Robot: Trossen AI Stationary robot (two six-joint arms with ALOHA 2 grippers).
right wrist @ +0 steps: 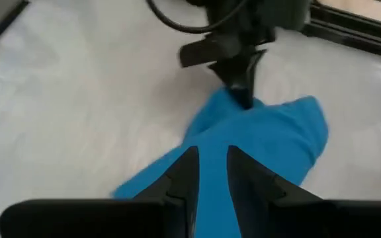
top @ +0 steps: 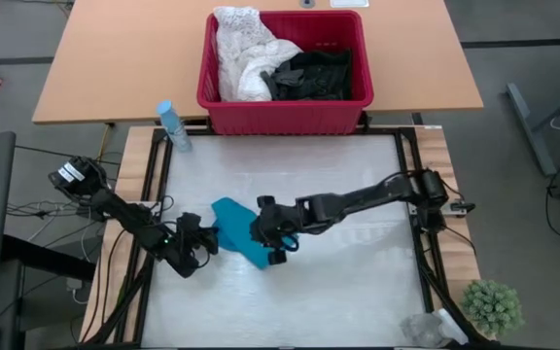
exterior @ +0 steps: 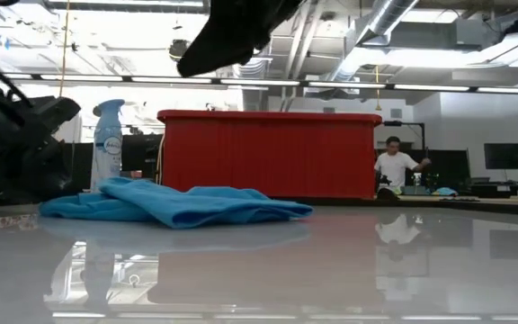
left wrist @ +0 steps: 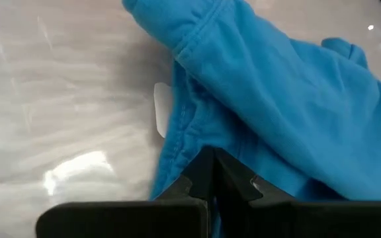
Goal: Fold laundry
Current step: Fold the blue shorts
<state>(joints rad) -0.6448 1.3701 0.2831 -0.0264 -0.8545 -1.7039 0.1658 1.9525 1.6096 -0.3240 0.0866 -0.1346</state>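
Note:
A small teal garment (top: 231,226) lies crumpled on the white table, left of centre; it also shows in the low view (exterior: 178,202). My left gripper (top: 205,237) is shut at the garment's left edge. My right gripper (top: 278,247) hangs above the garment's right part with its fingers slightly apart (right wrist: 210,168) and nothing between them; the low view shows it high over the table (exterior: 232,36). A white lacy garment (top: 241,53) and black garments (top: 309,73) lie in the red basket (top: 285,115) on the far table. My left gripper has its shut fingertips (left wrist: 211,162) on the teal garment's hemmed edge (left wrist: 177,142), at the garment's left side, slanting down from the table's left. The cloth rises a little to the tips (right wrist: 233,106); the rest of the garment rests slack on the table. How many layers, I cannot tell.
A blue spray bottle (top: 173,126) stands at the table's far left corner. A small green plant (top: 494,306) and a crumpled clear wrapper (top: 426,329) sit at the near right corner. A person (exterior: 394,166) is far back in the room.

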